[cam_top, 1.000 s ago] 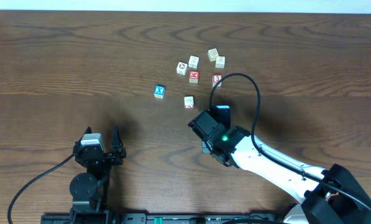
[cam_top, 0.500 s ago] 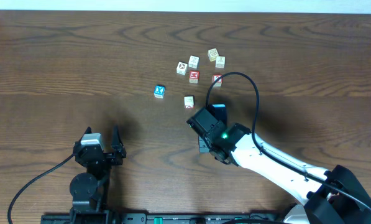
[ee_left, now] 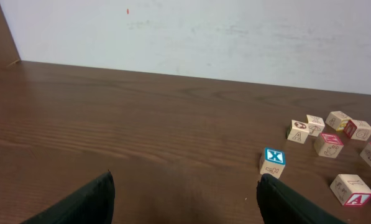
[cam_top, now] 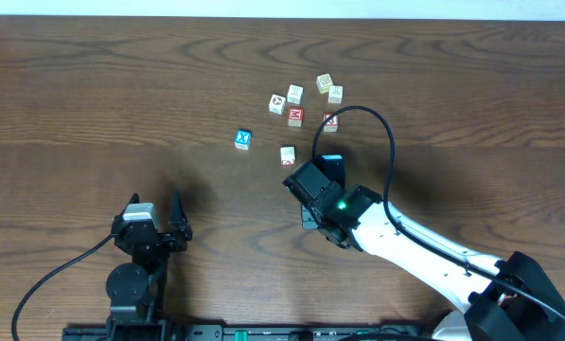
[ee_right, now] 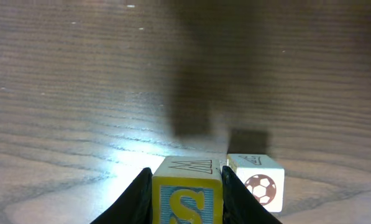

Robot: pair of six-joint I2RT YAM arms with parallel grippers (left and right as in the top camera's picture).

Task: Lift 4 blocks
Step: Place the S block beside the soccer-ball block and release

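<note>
— Right hand has come a little nearer to the far edge of the tabletop than a second ago, so it is now closer to the block with the red "3". The loose blocks have not shifted, and the left hand has stayed at the near edge, left of the middle.

— What does the right hand hold?

— In the right wrist view its fingers are narrow and press both sides of the S block, which has a yellow frame, a yellow "S" on a blue front and a "W" drawn on top. The bottom of this block is cut off, so I cannot tell if it is off the wood.

— Is something next to it?

— Yes, a white football block is just beside it on the right. I cannot tell if they touch.

— And the left hand?

— It is wide, with nothing between the fingers.

— Where are the other blocks?

— They lie around the middle, toward the far edge. The pale yellow block is farthest. The red cube is just left of the "3". The blue X cube stands apart on the left side of the group.
</note>
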